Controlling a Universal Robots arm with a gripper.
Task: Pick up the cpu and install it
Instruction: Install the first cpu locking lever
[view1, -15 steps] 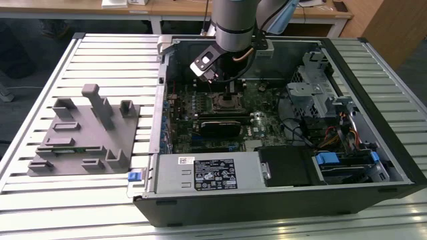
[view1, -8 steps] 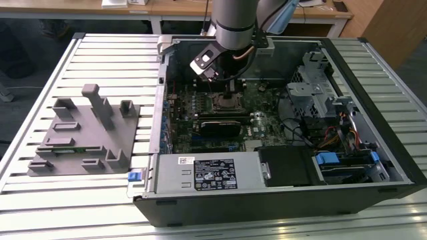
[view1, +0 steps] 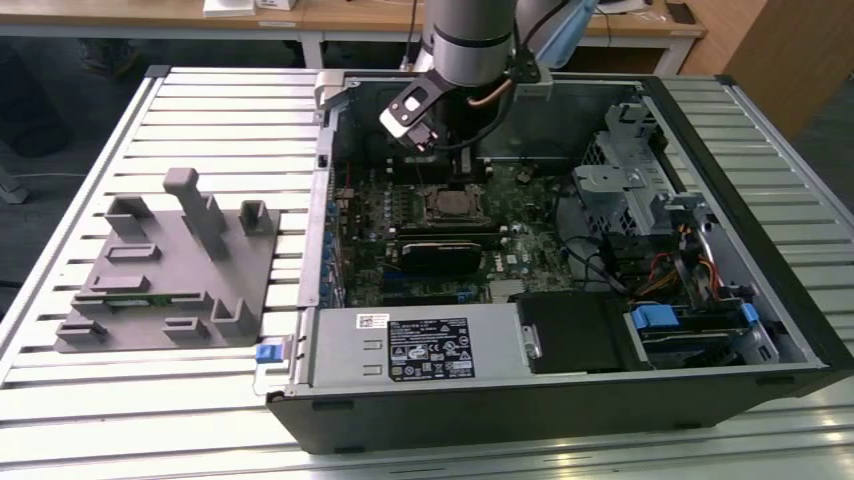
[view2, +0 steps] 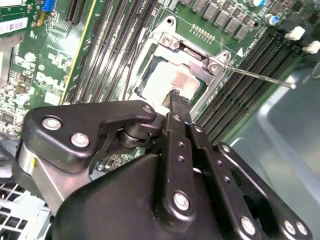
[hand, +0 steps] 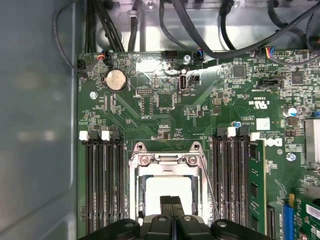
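Inside the open black computer case (view1: 561, 415) on the slatted metal bench (view1: 214, 95), the black 2-fingered tool (hand: 171, 204) hangs low over the silver metal socket frame (hand: 167, 160) on the green motherboard (hand: 150, 112). Its fingers are pressed together, narrow, with nothing between them. The small square cpu with the pale silvery top (hand: 167, 186) lies within that frame, right under the fingertips; whether they touch it I cannot tell. My reading is that the pick-up and placing are done and the work stands at the seating stage. Any further motion here calls for a straight, gentle path, since chip and frame leave little margin. The second wrist view shows a thin steel lever (view2: 255, 76) sticking out from the frame's corner, seemingly unlatched, which reads less clearly in the first wrist view. The exterior view adds the grey plastic fixture (view1: 167, 270) on the bench at that view's left, well apart from the case.
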